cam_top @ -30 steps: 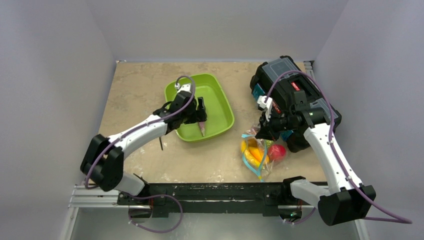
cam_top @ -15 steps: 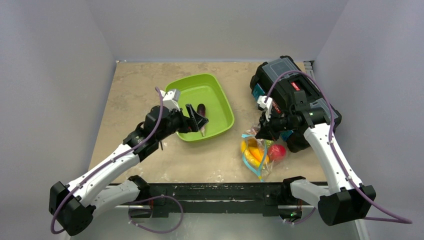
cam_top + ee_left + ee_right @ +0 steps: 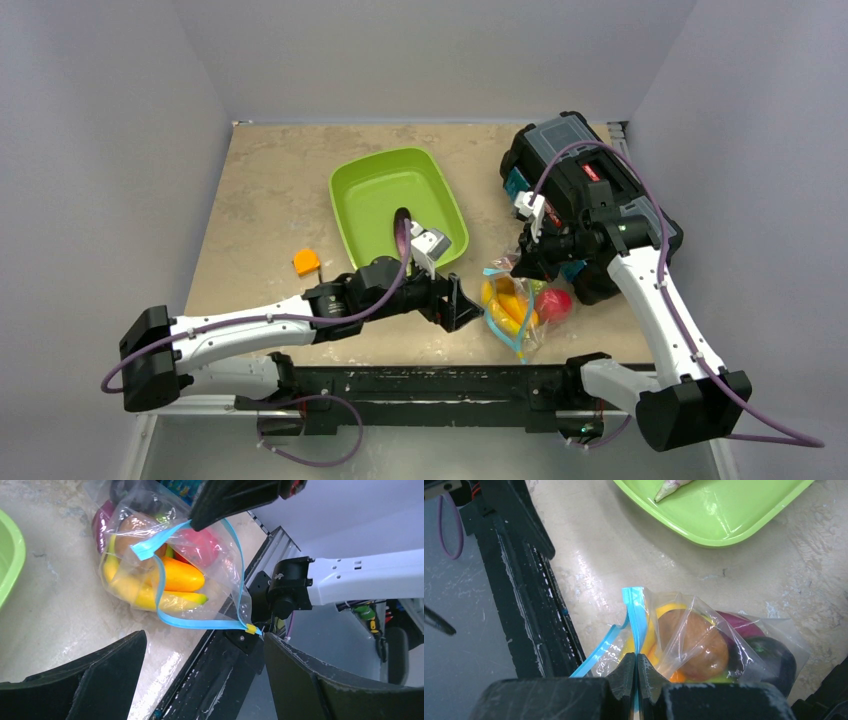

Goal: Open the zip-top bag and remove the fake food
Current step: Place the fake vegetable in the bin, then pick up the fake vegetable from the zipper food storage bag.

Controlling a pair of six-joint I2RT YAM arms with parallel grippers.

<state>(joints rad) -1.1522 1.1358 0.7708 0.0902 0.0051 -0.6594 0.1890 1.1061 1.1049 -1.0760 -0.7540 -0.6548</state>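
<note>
grey walls close in a beige stone-look table [image 3: 270, 190], and the zip-top bag [image 3: 515, 305] lies at its near right corner, between the black toolbox [image 3: 560, 150] and the black rail [image 3: 420, 380] along the front edge. the right gripper [image 3: 637, 667] is clamped tight on the blue zip strip [image 3: 634, 605], lifting one lip so that the mouth gapes toward the left arm. the left gripper [image 3: 462, 305] hangs just beside that mouth with its jaws spread wide and nothing between them.

the step in hand looks like the emptying: the bag is open, a dark purple eggplant with a pale tip lies in the green tray [image 3: 360, 190], and most of the fake food is inside the plastic, with a banana [image 3: 145, 597] and an orange piece [image 3: 180, 575] nearest the opening and a red apple [image 3: 553, 303] behind them. the next move probably calls for the left fingers to pass through the loop of strip, close on the banana or the orange piece, and draw it out low and straight so the bag is not dragged along.

room is tight on three sides: the toolbox and right arm crowd the far side, and the lower strip [image 3: 200, 624] runs right at the table's front edge. open table lies to the left, between tray and rail, with a small orange block [image 3: 306, 262] well apart.
</note>
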